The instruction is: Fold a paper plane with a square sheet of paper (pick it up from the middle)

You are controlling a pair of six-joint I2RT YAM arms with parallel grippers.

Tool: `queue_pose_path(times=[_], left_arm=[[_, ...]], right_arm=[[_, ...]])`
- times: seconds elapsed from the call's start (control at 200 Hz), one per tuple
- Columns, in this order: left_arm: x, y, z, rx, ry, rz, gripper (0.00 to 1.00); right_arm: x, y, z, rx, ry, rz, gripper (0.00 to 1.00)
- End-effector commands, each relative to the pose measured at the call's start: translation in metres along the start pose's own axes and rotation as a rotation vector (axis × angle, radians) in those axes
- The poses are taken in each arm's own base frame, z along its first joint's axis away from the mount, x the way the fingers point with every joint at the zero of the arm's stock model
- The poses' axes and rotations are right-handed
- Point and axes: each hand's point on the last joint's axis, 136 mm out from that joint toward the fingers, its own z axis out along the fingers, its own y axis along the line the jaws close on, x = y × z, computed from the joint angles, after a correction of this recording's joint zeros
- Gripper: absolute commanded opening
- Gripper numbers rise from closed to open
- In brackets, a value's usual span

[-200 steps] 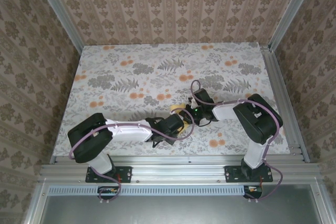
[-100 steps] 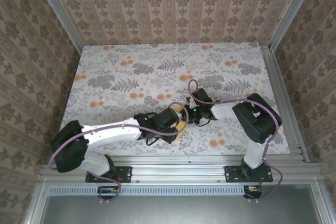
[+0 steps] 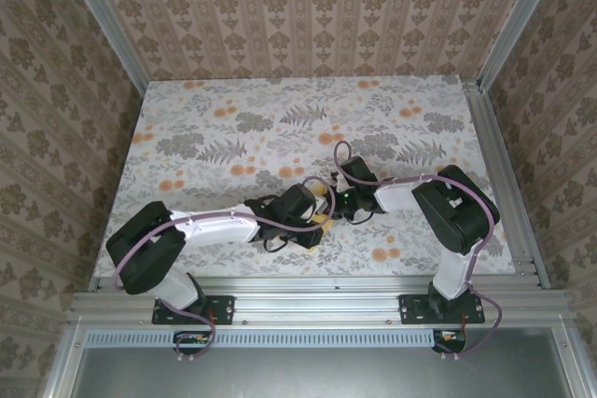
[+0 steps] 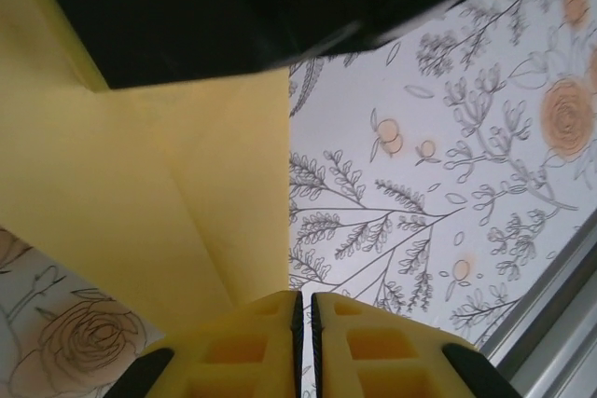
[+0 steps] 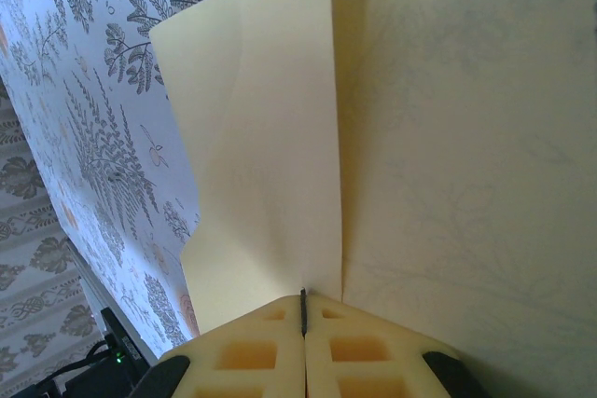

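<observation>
A desk (image 3: 233, 109) covered by a pale cloth (image 3: 187, 151) printed with grey ferns and orange flowers is boxed in by patterned walls (image 3: 308, 6) on three sides. A metal rail (image 3: 308, 305) runs along its near edge. Ahead of the left hand (image 4: 301, 309) and to its left is the yellow paper (image 4: 140, 202), creased. Its straight edge runs down behind the left finger's tip, beside the narrow gap between the fingers (image 4: 242, 342), which hold nothing. To that hand's right the cloth is bare. A dark blurred body (image 4: 233, 6) covers the paper's far part. The right hand (image 5: 303, 309) is clamped on a fold of the same paper, which spreads ahead of it and to both sides. From above, the left arm (image 3: 215, 227) and right arm (image 3: 410, 195) meet over the paper and hide most of it. Two arms, two hands, one paper.
</observation>
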Motion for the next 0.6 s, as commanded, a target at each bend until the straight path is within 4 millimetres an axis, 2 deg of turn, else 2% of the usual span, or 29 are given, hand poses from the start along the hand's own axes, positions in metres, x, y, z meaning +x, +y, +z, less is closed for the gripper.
queue_pose_path(times=[0.0,0.325,0.595], left_arm=[[0.009,0.001,0.007,0.033,0.025,0.01,0.14],[0.034,0.016,0.021,0.032,0.074,-0.023,0.14],[0.06,0.026,0.03,0.03,0.128,-0.065,0.13]], right_arm=[[0.022,-0.061,0.009,0.195,0.047,0.091,0.09],[0.021,-0.064,0.01,0.203,0.045,0.089,0.08],[0.015,-0.077,0.006,0.241,0.02,0.102,0.08]])
